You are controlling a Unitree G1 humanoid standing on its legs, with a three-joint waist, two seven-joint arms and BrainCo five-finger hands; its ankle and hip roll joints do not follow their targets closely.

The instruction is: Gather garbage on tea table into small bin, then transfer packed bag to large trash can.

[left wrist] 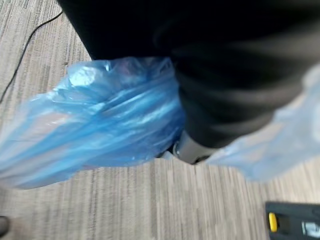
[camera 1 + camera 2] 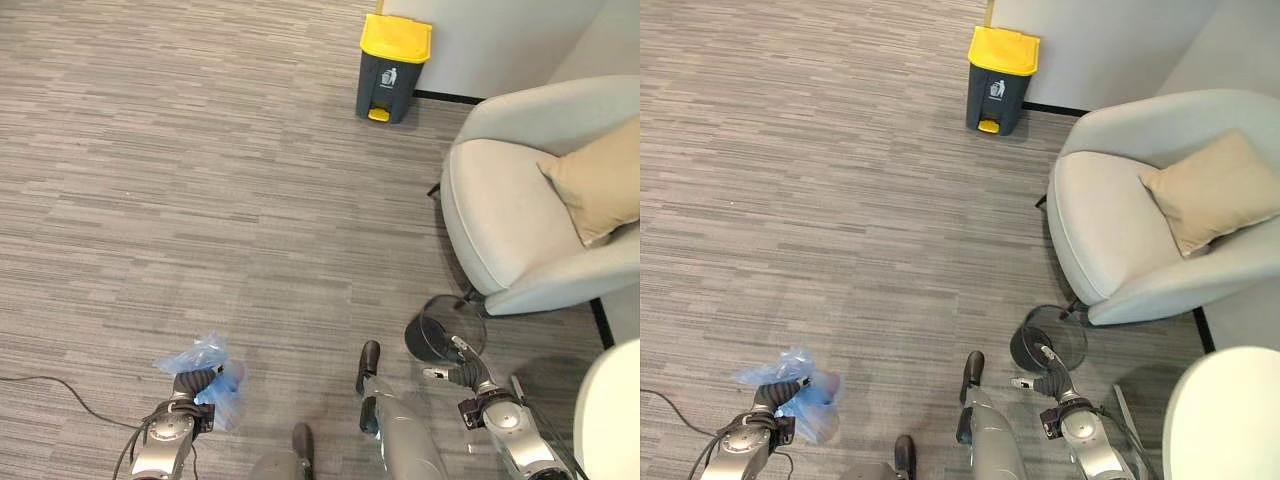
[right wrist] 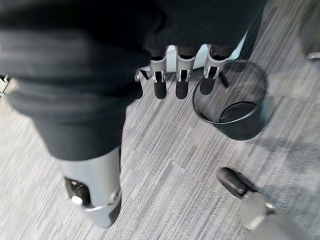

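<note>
The floor (image 2: 200, 180) was grey striped carpet. A dark bin with a yellow lid (image 2: 392, 68) stood on it at the far side, against the wall. A pale armchair (image 2: 530, 210) stood to the right, well apart from that bin. Just beside the chair's base stood a small black mesh bin (image 2: 436, 335), upright on the carpet.
</note>
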